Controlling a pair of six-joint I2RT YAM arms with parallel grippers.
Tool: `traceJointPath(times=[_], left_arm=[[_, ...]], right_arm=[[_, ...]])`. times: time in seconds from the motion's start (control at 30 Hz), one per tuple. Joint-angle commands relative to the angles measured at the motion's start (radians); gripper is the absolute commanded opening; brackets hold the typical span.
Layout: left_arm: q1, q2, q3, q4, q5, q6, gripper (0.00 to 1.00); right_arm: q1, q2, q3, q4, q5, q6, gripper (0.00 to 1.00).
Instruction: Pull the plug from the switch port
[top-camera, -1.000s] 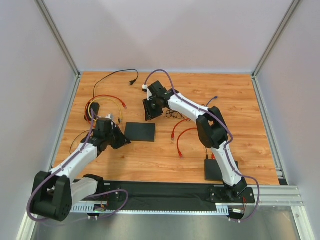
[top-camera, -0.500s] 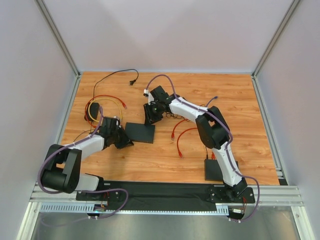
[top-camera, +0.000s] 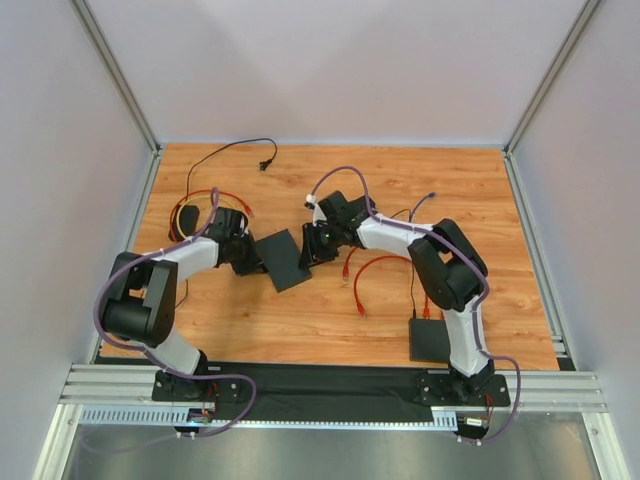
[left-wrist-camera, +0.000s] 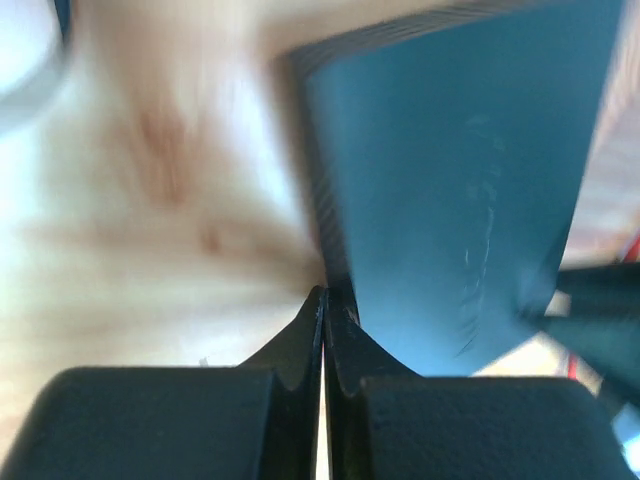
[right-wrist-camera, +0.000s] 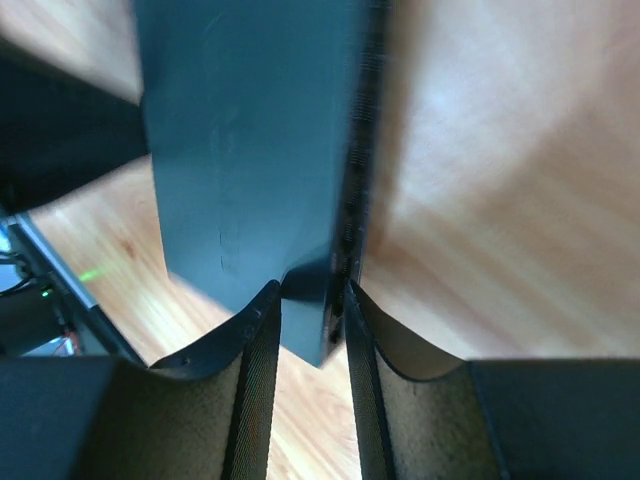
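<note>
The switch (top-camera: 283, 260) is a flat black box lying askew on the wooden table. It fills part of the left wrist view (left-wrist-camera: 460, 200) and the right wrist view (right-wrist-camera: 250, 150). My right gripper (top-camera: 311, 252) is at its right corner, with the jaws part open around that corner (right-wrist-camera: 308, 300). My left gripper (top-camera: 252, 262) is at its left edge, jaws shut, with the tips (left-wrist-camera: 325, 295) pressed against the switch's side. No port shows clearly in any view.
Loose red cables (top-camera: 365, 270) lie right of the switch. A red and yellow cable coil (top-camera: 200, 205) lies at the far left, a black power cord (top-camera: 235, 148) at the back. A second black box (top-camera: 432, 340) sits near the right arm's base.
The switch has turned and slid a little towards the right. My left gripper moved down and right to its left edge. My right gripper moved right and nearer, onto its corner.
</note>
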Motion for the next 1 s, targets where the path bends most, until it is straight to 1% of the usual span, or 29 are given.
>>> traceJointPath(times=[0.0, 0.03, 0.1, 0.13, 0.17, 0.2, 0.23, 0.3, 0.33, 0.37, 0.4, 0.43, 0.47, 0.5, 0.53, 0.57, 0.6, 0.63, 0.67, 0.7, 0.73, 0.83, 0.9, 0.97], left_arm=[[-0.007, 0.05, 0.147, -0.004, 0.016, 0.055, 0.0], [-0.007, 0.063, 0.17, -0.039, 0.008, 0.061, 0.0], [-0.007, 0.05, 0.219, -0.099, -0.055, 0.084, 0.0], [-0.007, 0.02, 0.228, -0.122, -0.085, 0.09, 0.0], [-0.004, 0.0, 0.237, -0.145, -0.149, 0.095, 0.0], [-0.001, -0.026, 0.237, -0.168, -0.177, 0.103, 0.0], [0.002, -0.084, 0.234, -0.203, -0.203, 0.106, 0.0], [0.005, -0.153, 0.198, -0.222, -0.263, 0.115, 0.07], [0.005, -0.225, 0.182, -0.239, -0.276, 0.118, 0.09], [0.007, -0.261, 0.146, -0.245, -0.282, 0.12, 0.15], [0.01, -0.296, 0.126, -0.25, -0.279, 0.112, 0.18], [0.01, -0.362, 0.104, -0.251, -0.267, 0.104, 0.2], [0.01, -0.394, 0.049, -0.247, -0.218, 0.08, 0.24], [0.012, -0.451, 0.021, -0.228, -0.187, 0.063, 0.25], [0.01, -0.476, -0.011, -0.215, -0.155, 0.042, 0.25], [0.01, -0.502, -0.076, -0.198, -0.12, 0.02, 0.28], [0.01, -0.525, -0.113, -0.175, -0.057, -0.029, 0.29], [0.01, -0.567, -0.15, -0.123, -0.029, -0.055, 0.3], [0.01, -0.604, -0.217, -0.066, 0.023, -0.108, 0.33], [0.01, -0.605, -0.252, -0.035, 0.045, -0.136, 0.34], [0.01, -0.627, -0.279, -0.015, 0.057, -0.161, 0.35], [0.01, -0.638, -0.342, 0.043, 0.077, -0.218, 0.4], [0.012, -0.613, -0.364, 0.094, 0.106, -0.255, 0.44], [0.01, -0.583, -0.371, 0.134, 0.144, -0.277, 0.48]], right_arm=[[0.123, -0.018, -0.051, 0.131, -0.102, 0.115, 0.32], [0.14, -0.028, -0.051, 0.143, -0.096, 0.127, 0.32], [0.16, -0.062, -0.063, 0.156, -0.093, 0.141, 0.32], [0.16, -0.079, -0.08, 0.171, -0.093, 0.15, 0.32], [0.154, -0.096, -0.083, 0.165, -0.087, 0.146, 0.32], [0.142, -0.111, -0.081, 0.148, -0.076, 0.133, 0.33], [0.133, -0.138, -0.077, 0.101, -0.046, 0.12, 0.33], [0.104, -0.159, -0.052, 0.044, -0.02, 0.069, 0.35], [0.093, -0.172, -0.043, 0.001, -0.004, 0.051, 0.36], [0.082, -0.177, -0.022, -0.02, 0.002, 0.032, 0.37], [0.059, -0.179, -0.008, -0.039, 0.008, -0.007, 0.38], [0.05, -0.174, 0.012, -0.08, 0.014, -0.035, 0.39], [0.041, -0.168, 0.034, -0.108, 0.02, -0.061, 0.41], [0.024, -0.145, 0.087, -0.137, 0.026, -0.107, 0.43], [0.016, -0.133, 0.116, -0.189, 0.02, -0.127, 0.44], [0.007, -0.116, 0.145, -0.215, 0.01, -0.144, 0.47], [-0.005, -0.081, 0.216, -0.243, 0.004, -0.164, 0.48], [-0.011, -0.065, 0.245, -0.289, 0.007, -0.192, 0.48], [-0.019, -0.033, 0.303, -0.323, 0.019, -0.216, 0.52], [-0.025, -0.013, 0.304, -0.323, 0.019, -0.216, 0.53], [-0.028, 0.005, 0.366, -0.365, 0.016, -0.239, 0.54], [-0.042, 0.082, 0.46, -0.424, 0.001, -0.265, 0.55], [-0.05, 0.12, 0.483, -0.429, -0.022, -0.272, 0.55], [-0.053, 0.128, 0.469, -0.395, -0.047, -0.267, 0.56]])
